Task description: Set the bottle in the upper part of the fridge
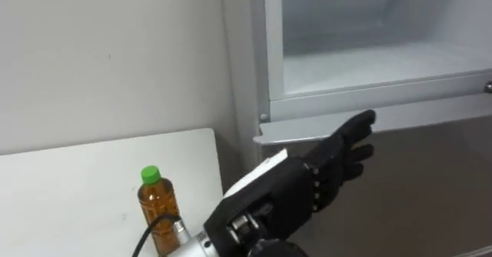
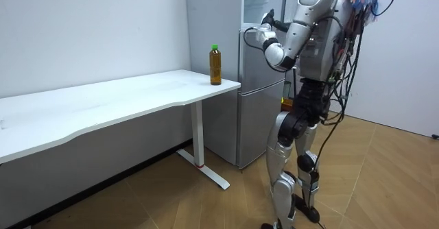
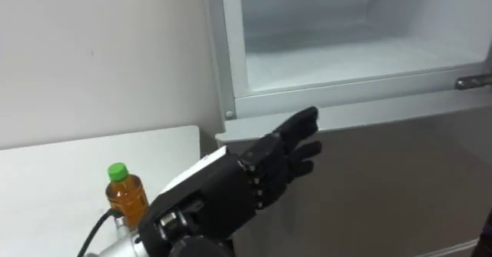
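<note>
A bottle [image 1: 157, 207] of amber drink with a green cap stands upright on the white table [image 1: 69, 188], near the corner by the fridge. The bottle [image 2: 215, 64] stands alone there, touched by nothing. My left hand [image 1: 338, 157] is open, its fingers stretched toward the fridge, just below the sill of the upper compartment [image 1: 369, 61] and to the right of the bottle. That compartment stands open, with a white interior and a bare floor. In the room view I stand facing the fridge [image 2: 257, 99] with my left hand [image 2: 267, 20] raised.
The grey lower fridge door [image 1: 430, 188] is shut below the hand. A plain white wall [image 1: 108, 57] runs behind the table. In the room view the long table [image 2: 123, 99] stretches to the left, and wooden floor [image 2: 206, 201] lies around my feet.
</note>
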Motion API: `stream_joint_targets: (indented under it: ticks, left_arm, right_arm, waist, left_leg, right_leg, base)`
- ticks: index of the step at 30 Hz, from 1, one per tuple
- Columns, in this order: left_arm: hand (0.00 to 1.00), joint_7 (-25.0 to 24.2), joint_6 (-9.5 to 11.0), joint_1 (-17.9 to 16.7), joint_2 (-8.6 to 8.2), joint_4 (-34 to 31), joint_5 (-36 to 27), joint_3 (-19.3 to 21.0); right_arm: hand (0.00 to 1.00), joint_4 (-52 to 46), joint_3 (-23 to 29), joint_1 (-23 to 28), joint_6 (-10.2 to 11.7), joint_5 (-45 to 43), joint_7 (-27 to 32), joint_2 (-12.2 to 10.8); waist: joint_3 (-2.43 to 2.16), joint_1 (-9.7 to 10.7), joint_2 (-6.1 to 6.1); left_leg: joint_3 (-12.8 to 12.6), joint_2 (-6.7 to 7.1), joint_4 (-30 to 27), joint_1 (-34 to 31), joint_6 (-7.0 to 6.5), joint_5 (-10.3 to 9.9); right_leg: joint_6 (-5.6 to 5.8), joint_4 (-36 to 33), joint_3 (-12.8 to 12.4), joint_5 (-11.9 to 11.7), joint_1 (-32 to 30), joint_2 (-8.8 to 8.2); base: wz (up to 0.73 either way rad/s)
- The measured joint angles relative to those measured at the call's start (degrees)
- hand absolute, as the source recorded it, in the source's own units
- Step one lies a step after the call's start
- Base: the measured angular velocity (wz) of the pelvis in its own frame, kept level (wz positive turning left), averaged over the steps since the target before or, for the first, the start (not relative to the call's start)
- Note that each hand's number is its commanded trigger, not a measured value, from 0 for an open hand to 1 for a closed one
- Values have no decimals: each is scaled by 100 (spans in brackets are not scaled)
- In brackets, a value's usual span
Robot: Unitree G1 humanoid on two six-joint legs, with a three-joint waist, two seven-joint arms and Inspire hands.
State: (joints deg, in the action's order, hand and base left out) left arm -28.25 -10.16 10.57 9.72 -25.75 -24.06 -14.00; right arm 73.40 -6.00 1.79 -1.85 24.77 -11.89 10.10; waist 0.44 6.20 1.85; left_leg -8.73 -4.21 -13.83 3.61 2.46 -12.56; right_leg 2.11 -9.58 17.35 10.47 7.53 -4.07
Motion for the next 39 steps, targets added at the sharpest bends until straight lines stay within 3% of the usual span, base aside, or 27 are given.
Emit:
stream_joint_targets:
  ticks: [6, 11, 16, 21, 28, 29, 35, 37, 39]
  left_arm:
    - [0, 418, 381, -406, -42, -536, 25, 481]
    - [0, 903, 624, -551, -33, -711, 216, 1231]
    - [0, 1293, 909, -790, -94, -821, 231, 1958]
    - [0, 1692, 1188, -966, -122, -867, 273, 2688]
    - [0, 2334, 1355, -1826, -176, -790, 500, 3528]
    - [0, 2422, 1446, -2001, -236, -629, 505, 3620]
    - [0, 3024, 1452, -2875, -340, 501, 619, 3693]
    - [0, 3181, 1447, -3022, -425, 968, 623, 3693]
    - [0, 3305, 1446, -3180, -490, 1428, 621, 3668]
  right_arm:
    - [0, 42, -5, 125, 194, -9, 51, -150]
    - [0, 37, 4, 239, 325, -9, 123, -193]
    - [0, 102, 63, 287, 469, -6, 240, -300]
    - [0, 230, 296, 335, 504, -16, 223, -261]
    - [0, 150, 625, 575, 501, -50, 87, -239]
    - [0, -13, 654, 713, 500, -42, 69, -225]
    - [0, -364, 960, 975, 476, -36, 69, -229]
    - [0, -494, 978, 1088, 476, -39, 63, -232]
    - [0, -478, 1001, 1098, 476, -41, 55, -233]
  waist:
    - [-49, -209, 31]
    - [-52, -480, 74]
    - [-42, -633, 76]
    - [-66, -772, 127]
    - [-37, -1024, 121]
    - [-36, -1070, 120]
    - [-33, -1111, 67]
    - [-20, -1112, 39]
    - [-36, -1103, 38]
  left_leg:
    - [89, 13, -65, 18, -1, 5]
    - [141, 12, -45, 15, 22, 29]
    - [229, 28, -45, 12, 30, 33]
    - [367, 84, 37, 21, 41, 42]
    - [440, 121, 37, 42, 41, 41]
    - [446, 136, 37, 48, 42, 41]
    - [610, 187, 28, -2, 41, 41]
    - [670, 202, 21, 11, 41, 41]
    - [703, 206, 21, 12, 41, 41]
  right_leg:
    - [-4, 8, 27, 53, 85, 5]
    - [-26, -2, 119, 77, 111, 5]
    - [-23, 7, 190, 130, 157, 2]
    - [4, 8, 332, 151, 194, -28]
    - [19, -3, 418, 224, 255, -60]
    - [19, -14, 424, 251, 258, -77]
    - [45, -15, 571, 294, 298, -108]
    - [54, -5, 646, 300, 356, -114]
    - [54, -7, 674, 307, 373, -113]
  base:
    - [7]
    - [7]
    - [10]
    - [13]
    - [6]
    - [4]
    - [14]
    - [15]
    - [11]
